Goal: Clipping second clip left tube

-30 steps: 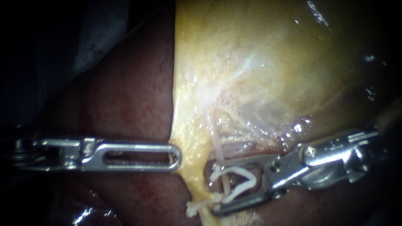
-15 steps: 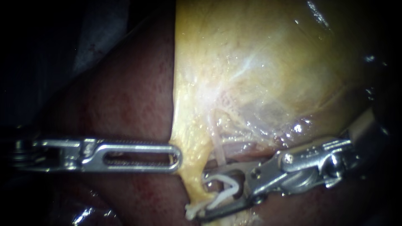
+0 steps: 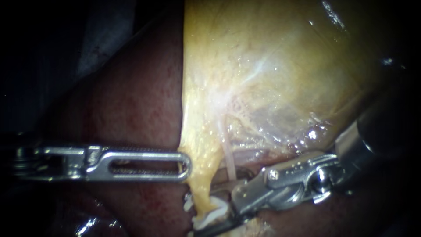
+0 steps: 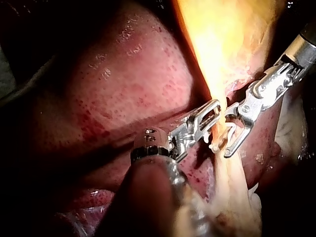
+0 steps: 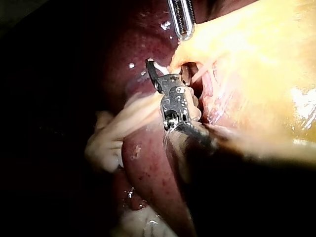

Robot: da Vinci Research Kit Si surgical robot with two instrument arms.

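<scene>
My left instrument lies level over the dark red liver. Its slotted jaws are shut on the edge of the yellow gallbladder and hold a yellow band of it taut. A thin pale tube runs down from the gallbladder to my right instrument. Its jaws stand apart, carry a white clip and straddle the lower end of the band, hiding the tube's lower end. In the left wrist view the right instrument meets the left instrument tip to tip.
Another pale strand branches to the right above the right instrument's hinge. A small white piece shows left of the yellow band. In the right wrist view pale loose tissue lies beside the shaft.
My right instrument has slid left along the tissue with the clip, so its jaws now reach past the tube to the yellow band. The left instrument has held still.
</scene>
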